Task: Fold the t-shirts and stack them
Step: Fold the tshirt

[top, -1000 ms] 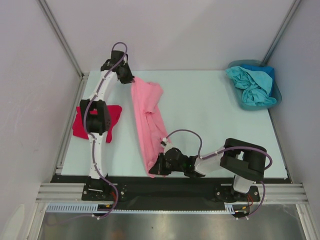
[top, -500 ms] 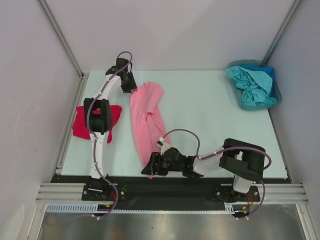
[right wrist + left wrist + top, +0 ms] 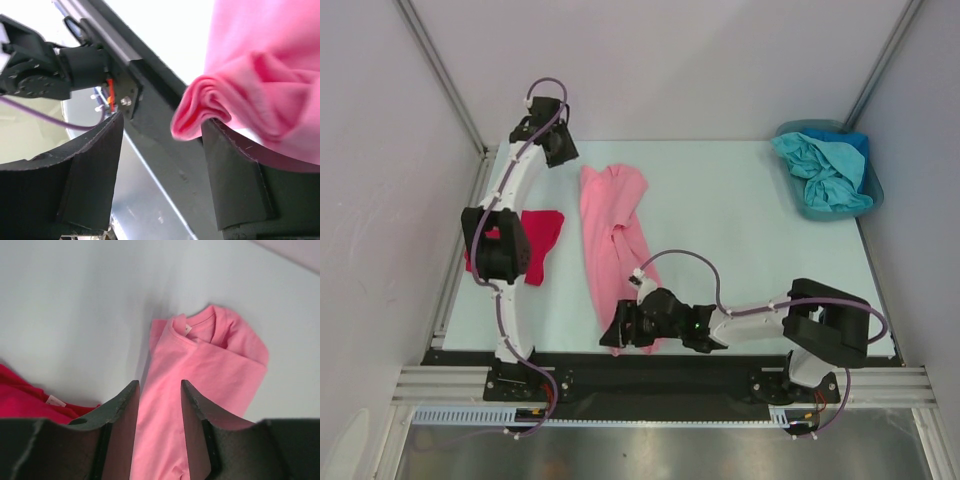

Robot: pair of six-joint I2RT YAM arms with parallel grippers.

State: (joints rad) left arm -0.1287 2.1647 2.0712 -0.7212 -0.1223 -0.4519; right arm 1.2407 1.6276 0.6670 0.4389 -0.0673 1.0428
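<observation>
table [image 3: 740, 255]: pink t-shirt [image 3: 610, 228]; red t-shirt [image 3: 542, 232]

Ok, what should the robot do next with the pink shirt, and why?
Probably close the right jaws on the near hem of the pink shirt, to carry it toward the collar. The shirt lies as a long narrow strip, not yet folded across, and the right jaws stand open with the bunched hem between them.

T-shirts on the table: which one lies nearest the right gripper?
The pink t-shirt, a long strip whose near end sits at the right gripper; the red t-shirt lies beside the left arm, far off.
</observation>
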